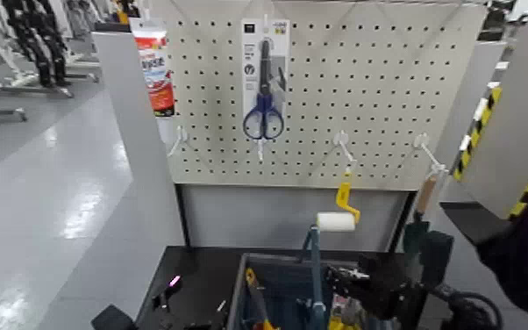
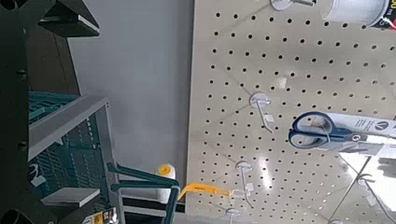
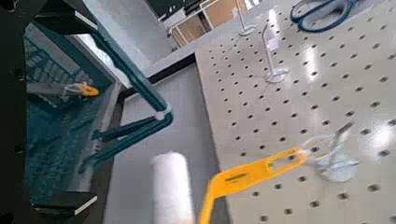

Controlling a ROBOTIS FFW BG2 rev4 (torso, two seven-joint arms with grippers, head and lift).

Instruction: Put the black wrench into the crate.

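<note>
The black wrench could not be made out, though it had probably gone into the crate (image 1: 241,285). The right end effector (image 3: 89,112) stood wide open and empty by the crate's blue handle (image 3: 131,75); backing off well meant lifting clear of that and the paint roller (image 3: 173,187). The left end effector (image 2: 84,107) waited open beside the crate, whose deeper contents were hidden.

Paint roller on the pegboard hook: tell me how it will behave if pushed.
The paint roller hangs by its yellow handle from one hook, so it would probably swing. Its bent handle looks like rigid plastic, unlikely to flop. The white cylindrical sleeve might spin if brushed.
</note>
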